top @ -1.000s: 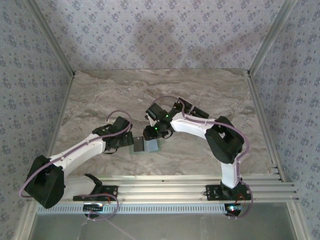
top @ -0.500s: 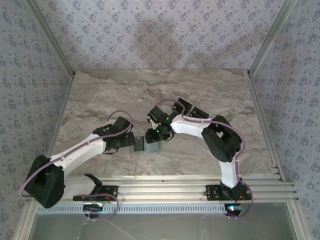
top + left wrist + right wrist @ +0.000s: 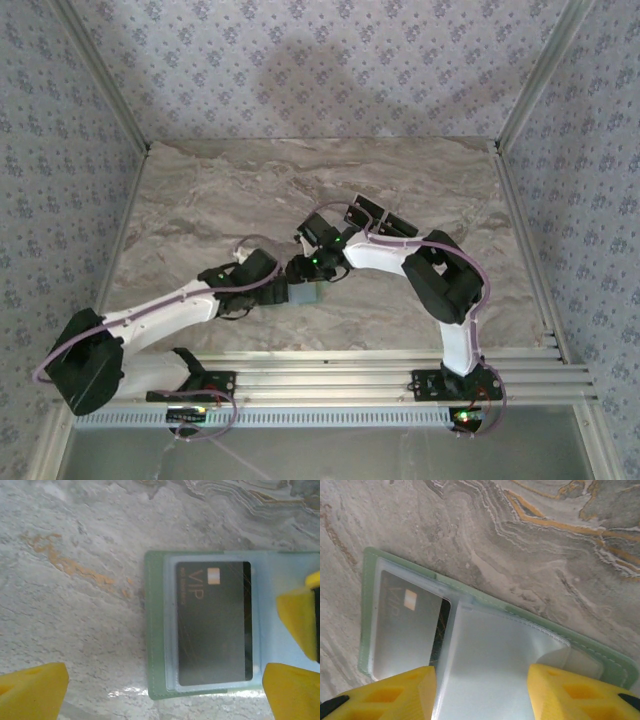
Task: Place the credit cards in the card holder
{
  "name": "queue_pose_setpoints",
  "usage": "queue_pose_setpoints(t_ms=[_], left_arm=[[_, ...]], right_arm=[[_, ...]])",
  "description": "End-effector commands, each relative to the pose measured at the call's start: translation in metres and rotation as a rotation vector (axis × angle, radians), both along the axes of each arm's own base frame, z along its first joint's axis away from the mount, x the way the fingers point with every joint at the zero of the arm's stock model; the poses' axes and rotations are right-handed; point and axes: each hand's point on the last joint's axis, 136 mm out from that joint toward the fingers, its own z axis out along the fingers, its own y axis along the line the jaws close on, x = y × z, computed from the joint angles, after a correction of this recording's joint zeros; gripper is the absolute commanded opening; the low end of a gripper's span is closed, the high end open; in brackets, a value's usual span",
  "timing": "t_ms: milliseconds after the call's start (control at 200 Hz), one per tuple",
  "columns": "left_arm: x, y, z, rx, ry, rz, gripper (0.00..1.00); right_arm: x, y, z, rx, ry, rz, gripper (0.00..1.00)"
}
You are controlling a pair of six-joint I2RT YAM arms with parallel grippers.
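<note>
The card holder (image 3: 154, 630) lies opened flat on the marble table, a sage-green wallet with clear plastic sleeves. A black credit card (image 3: 212, 625) marked "VIP" with an orange chip sits inside one sleeve, also seen through the plastic as the credit card (image 3: 402, 630). My left gripper (image 3: 162, 700) hovers open, its yellow fingertips (image 3: 30, 690) spread wide over the holder. My right gripper (image 3: 482, 695) is open, jaws apart over a loose clear sleeve of the card holder (image 3: 366, 610). From above, both grippers (image 3: 275, 290) (image 3: 303, 272) crowd the card holder (image 3: 307, 294).
The marble table (image 3: 200, 200) is ringed by patterned walls and aluminium rails (image 3: 350, 375) along the near edge. The right gripper's yellow finger (image 3: 300, 625) pokes into the left wrist view at the holder's right side.
My left arm has swung right, bringing its gripper up to the card holder. The right gripper's jaws have widened slightly while staying over the holder.
</note>
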Motion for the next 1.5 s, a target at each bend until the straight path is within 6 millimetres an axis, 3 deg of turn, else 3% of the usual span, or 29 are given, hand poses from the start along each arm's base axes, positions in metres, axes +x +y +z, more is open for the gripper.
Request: queue_pose_setpoints(t_ms=[0, 335, 665, 999, 1294, 1499], left_arm=[[0.002, -0.011, 0.01, -0.063, -0.062, -0.009, 1.0], [-0.002, -0.041, 0.015, -0.137, -0.14, -0.117, 1.0], [0.005, -0.049, 0.004, -0.066, -0.133, -0.131, 1.0], [0.016, -0.046, -0.008, 0.032, -0.131, -0.105, 1.0], [0.011, -0.031, -0.028, 0.104, -0.097, -0.069, 1.0], [0.007, -0.023, -0.039, 0.129, -0.076, -0.053, 1.0]], right_arm=[[-0.019, -0.011, -0.034, -0.057, 0.107, -0.016, 0.54], [-0.021, -0.01, -0.037, -0.052, 0.114, -0.023, 0.54], [-0.02, -0.01, -0.036, -0.052, 0.112, -0.024, 0.54], [-0.021, -0.01, -0.034, -0.051, 0.112, -0.023, 0.54], [-0.02, -0.01, -0.03, -0.041, 0.113, -0.023, 0.54], [-0.015, -0.007, -0.011, -0.004, 0.09, -0.026, 0.54]])
